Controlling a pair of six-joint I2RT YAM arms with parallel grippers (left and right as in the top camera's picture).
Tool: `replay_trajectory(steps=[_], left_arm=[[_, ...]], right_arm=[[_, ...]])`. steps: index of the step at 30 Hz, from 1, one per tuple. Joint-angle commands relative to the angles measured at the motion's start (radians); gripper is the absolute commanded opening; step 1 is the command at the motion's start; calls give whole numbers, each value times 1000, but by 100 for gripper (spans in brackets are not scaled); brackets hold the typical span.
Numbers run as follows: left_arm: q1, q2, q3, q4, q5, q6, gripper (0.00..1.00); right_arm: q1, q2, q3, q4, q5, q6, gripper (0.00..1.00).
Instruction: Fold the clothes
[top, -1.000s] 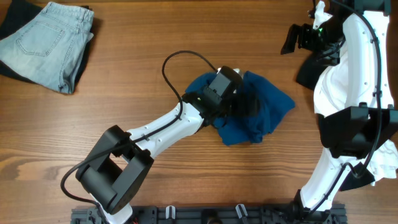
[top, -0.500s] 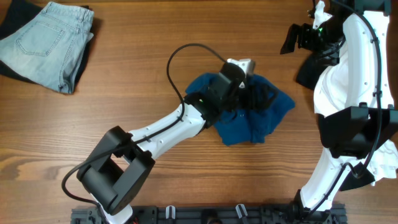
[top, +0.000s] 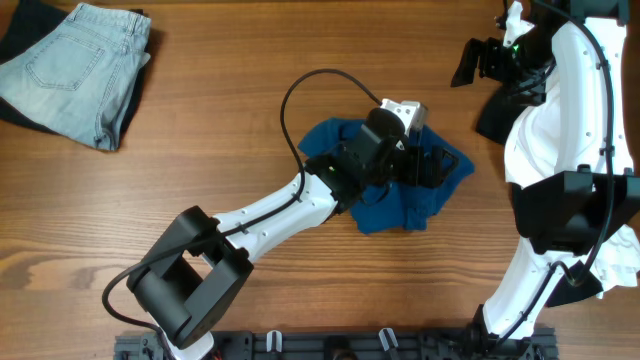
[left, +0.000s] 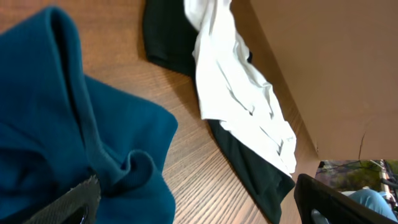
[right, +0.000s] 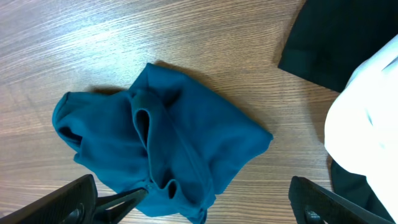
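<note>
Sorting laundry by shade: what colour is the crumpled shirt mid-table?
The shirt is plain deep teal-blue, clearest in the right wrist view.

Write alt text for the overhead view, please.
A robot's left gripper reaches over a crumpled teal shirt in the middle of a wooden table. Folded pale jeans lie at the top-left corner.
</note>
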Motion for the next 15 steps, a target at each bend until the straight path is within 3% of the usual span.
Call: replay_trajectory(steps=[1,7,15], left_arm=[[0,34,4,34,7,32,100],[-12,84,4,65,17,-72,100],[-39,206,4,394,122,-73,100]], right_arm=[[-6,-32,21,0,-16,4,100],[-6,-32,21,0,-16,3,99],[-6,-32,21,0,-16,4,100]])
